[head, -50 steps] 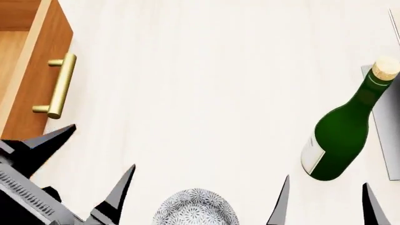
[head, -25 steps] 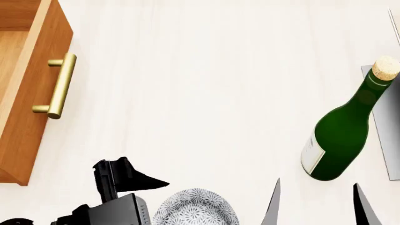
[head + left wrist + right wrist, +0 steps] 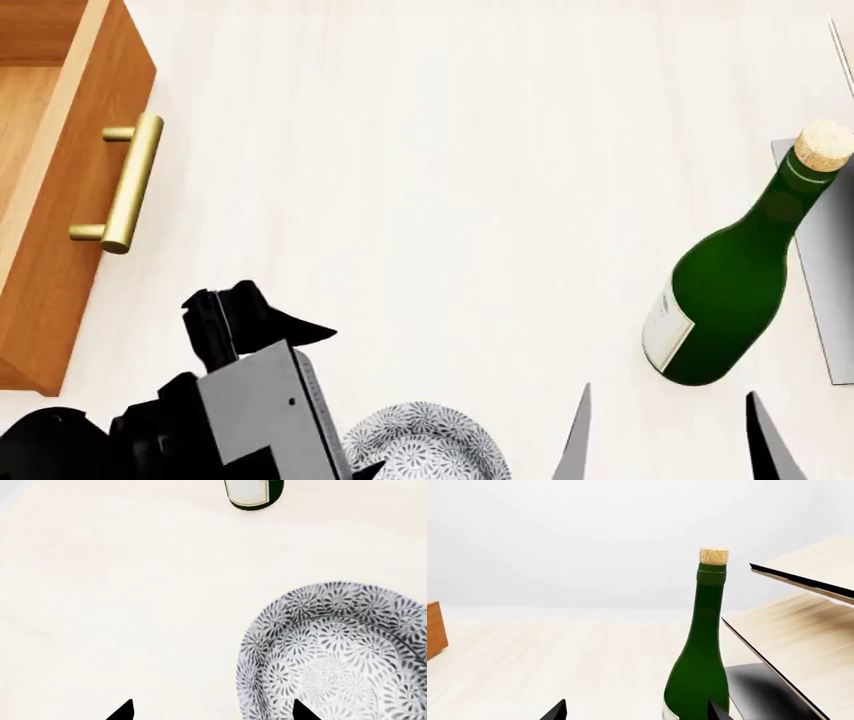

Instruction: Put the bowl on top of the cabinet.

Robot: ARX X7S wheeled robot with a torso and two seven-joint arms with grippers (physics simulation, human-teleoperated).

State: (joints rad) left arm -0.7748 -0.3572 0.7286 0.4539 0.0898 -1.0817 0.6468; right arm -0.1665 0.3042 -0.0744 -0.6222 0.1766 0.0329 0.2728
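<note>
The bowl (image 3: 427, 447), white-grey with a fine speckled pattern, sits on the pale table at the near edge of the head view. In the left wrist view the bowl (image 3: 340, 655) fills one side. My left gripper (image 3: 212, 713) is open and astride its rim: one fingertip (image 3: 301, 712) lies over the bowl's inside, the other (image 3: 123, 711) over bare table. The left arm (image 3: 254, 400) covers the bowl's left side. The orange-brown cabinet (image 3: 60, 180) with its brass handle (image 3: 127, 182) stands at the far left. My right gripper (image 3: 671, 440) is open and empty, right of the bowl.
A green corked bottle (image 3: 727, 290) stands at the right, straight ahead of the right gripper (image 3: 637, 714) and close to it. Behind the bottle (image 3: 700, 655) is a pale slatted rack (image 3: 800, 630) on a dark base. The bottle's base (image 3: 253, 492) shows beyond the bowl.
My left arm has swung in from the left, turned its gripper downward and come over the bowl's left rim. The right fingertips have slid slightly left and lower in the head view.
</note>
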